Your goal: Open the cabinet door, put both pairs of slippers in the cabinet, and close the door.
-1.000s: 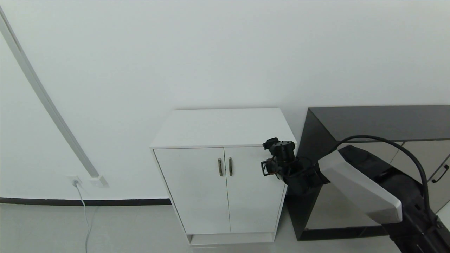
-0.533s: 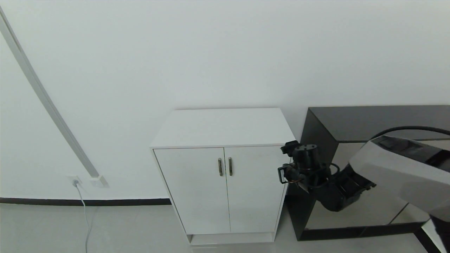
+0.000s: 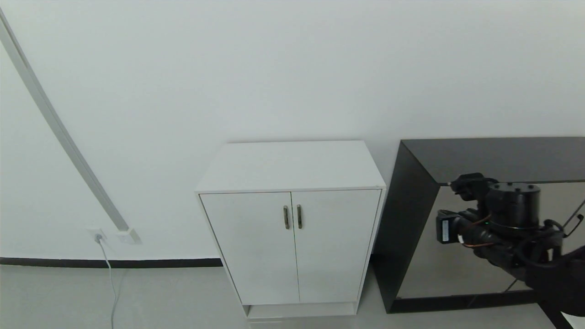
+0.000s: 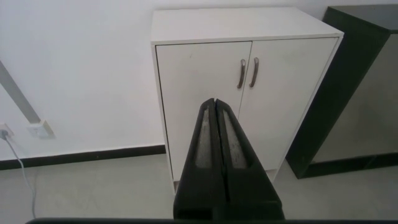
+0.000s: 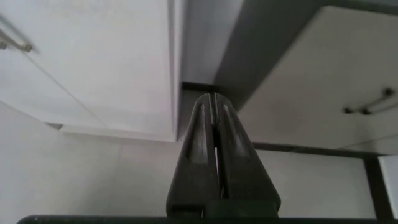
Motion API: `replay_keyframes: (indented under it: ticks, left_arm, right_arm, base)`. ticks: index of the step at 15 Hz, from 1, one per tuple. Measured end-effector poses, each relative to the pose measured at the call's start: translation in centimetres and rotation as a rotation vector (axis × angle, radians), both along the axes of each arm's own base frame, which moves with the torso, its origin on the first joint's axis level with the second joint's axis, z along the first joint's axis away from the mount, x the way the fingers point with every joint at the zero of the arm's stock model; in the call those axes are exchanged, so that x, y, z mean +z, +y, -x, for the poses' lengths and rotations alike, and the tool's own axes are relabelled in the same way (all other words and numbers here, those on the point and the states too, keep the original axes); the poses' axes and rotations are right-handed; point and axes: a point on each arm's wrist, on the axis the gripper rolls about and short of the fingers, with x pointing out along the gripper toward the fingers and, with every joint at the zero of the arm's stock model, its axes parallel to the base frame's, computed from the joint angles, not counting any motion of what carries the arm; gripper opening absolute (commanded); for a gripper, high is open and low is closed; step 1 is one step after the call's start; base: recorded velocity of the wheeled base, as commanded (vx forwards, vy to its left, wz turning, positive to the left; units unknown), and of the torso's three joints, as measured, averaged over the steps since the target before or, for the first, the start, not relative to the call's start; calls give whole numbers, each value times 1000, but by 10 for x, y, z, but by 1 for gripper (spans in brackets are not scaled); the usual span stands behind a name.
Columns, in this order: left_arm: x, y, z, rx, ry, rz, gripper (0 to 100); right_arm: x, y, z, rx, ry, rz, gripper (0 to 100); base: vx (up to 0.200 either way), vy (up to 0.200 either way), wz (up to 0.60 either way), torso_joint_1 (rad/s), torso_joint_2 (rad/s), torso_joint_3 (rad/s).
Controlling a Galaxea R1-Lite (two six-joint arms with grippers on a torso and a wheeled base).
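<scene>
At the left edge of the head view, a grey conduit (image 3: pixel 59 128) slanting down the wall to a socket (image 3: pixel 97 236), with a cord (image 3: pixel 111 278) trailing to the floor. Left hand (image 4: pixel 215 109) with fingers pressed together on nothing, aimed at the front of the cabinet (image 4: pixel 242 22) and well apart from it. In the middle of the head view, that white cabinet standing on the floor against the wall, both doors shut flush; contents hidden behind them and not to be guessed. Left handle (image 3: pixel 286 217) and right handle (image 3: pixel 299 216), slim upright bars just beside each other on either side of the centre seam, in the upper half of the doors. Probably a light, stiff panel swinging on hinges at its outer edge; likely easy to move, but wanting a pull along an arc rather than straight out. Best taken at mid-length of a handle, pinched across the bar; smooth metal by the look, so apt to slip from a shallow grip, with little finger room beside the neighbouring handle. Just right of it, a black cabinet (image 3: pixel 493 155) with grey doors, also shut. At the right edge, right hand (image 5: pixel 216 106) likewise closed on nothing, in front of the black cabinet and well apart from the handles.
</scene>
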Motion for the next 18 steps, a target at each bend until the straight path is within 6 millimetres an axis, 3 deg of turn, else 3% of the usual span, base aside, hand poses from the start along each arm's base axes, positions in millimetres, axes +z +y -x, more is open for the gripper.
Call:
replay_keyframes:
  ticks: [5, 11, 15, 18]
  left_arm:
    - [0, 0, 0, -1, 0, 1, 0]
    - [0, 0, 0, -1, 0, 1, 0]
    - [0, 0, 0, -1, 0, 1, 0]
    - [0, 0, 0, -1, 0, 1, 0]
  right_arm:
    - [25, -35, 71, -42, -43, 5, 0]
    - [45, -55, 143, -23, -10, 8, 0]
    - [46, -67, 191, 27, 17, -2, 0]
    - [36, -71, 212, 66, 25, -15, 0]
  base:
    - [0, 0, 0, 0, 0, 0]
    - [0, 0, 0, 0, 0, 0]
    - [0, 0, 0, 0, 0, 0]
    - [0, 0, 0, 0, 0, 0]
